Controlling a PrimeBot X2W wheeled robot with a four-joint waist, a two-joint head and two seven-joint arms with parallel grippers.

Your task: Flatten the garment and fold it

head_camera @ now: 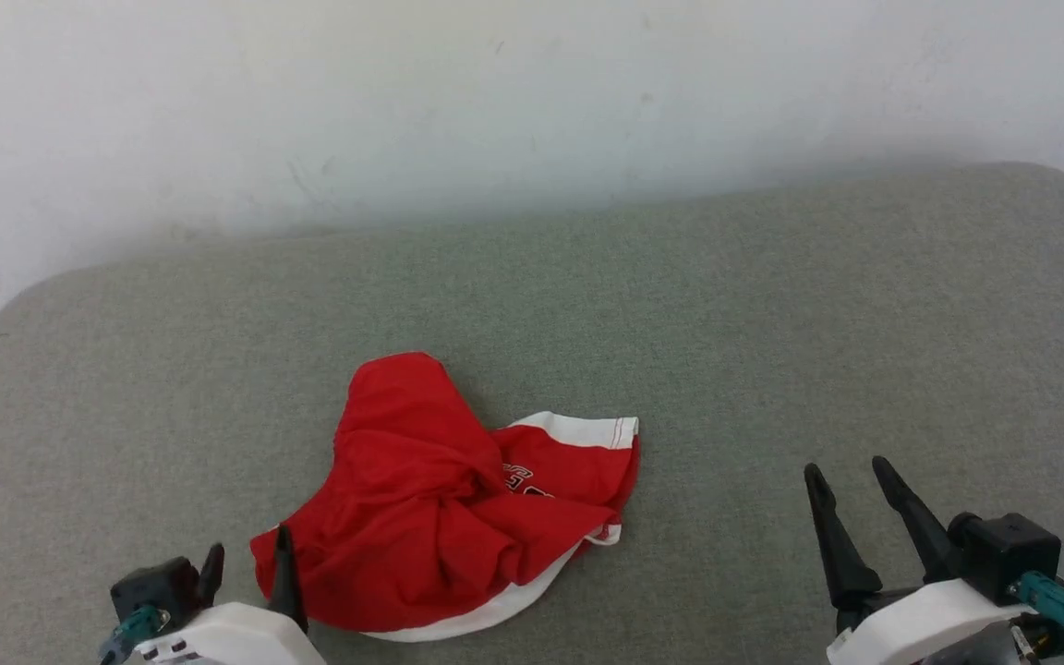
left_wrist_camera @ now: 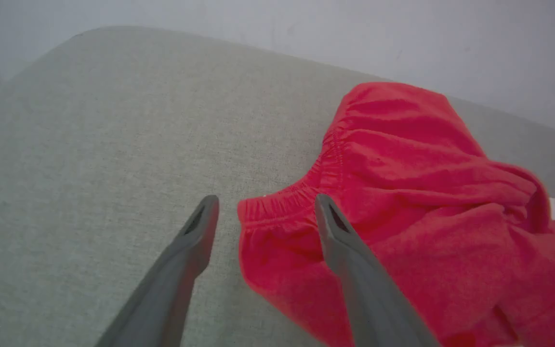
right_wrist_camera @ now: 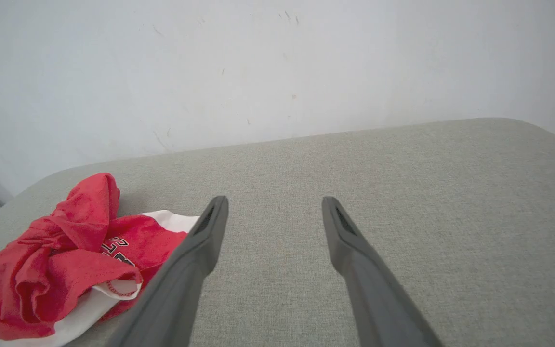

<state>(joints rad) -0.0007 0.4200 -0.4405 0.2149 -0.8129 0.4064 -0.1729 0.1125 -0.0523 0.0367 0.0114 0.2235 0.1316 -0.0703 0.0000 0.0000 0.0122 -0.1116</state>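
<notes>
The grey-green bench (head_camera: 772,305) spreads wide under me. On its near left part the garment (head_camera: 440,499) lies in a crumpled heap, red folds twisted over white. Nothing is flattened yet and no fold is made, so I judge the whole job is still ahead. My left gripper (left_wrist_camera: 266,200) hangs at the garment's near edge, fingers spread and gripping nothing. My right gripper (head_camera: 846,465) stands well apart, fingers parted and empty.

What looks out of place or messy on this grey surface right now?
The red garment lies crumpled in a twisted heap by the left pincer, its white trim partly hidden under folds. Nothing looks spilled or damaged.
</notes>
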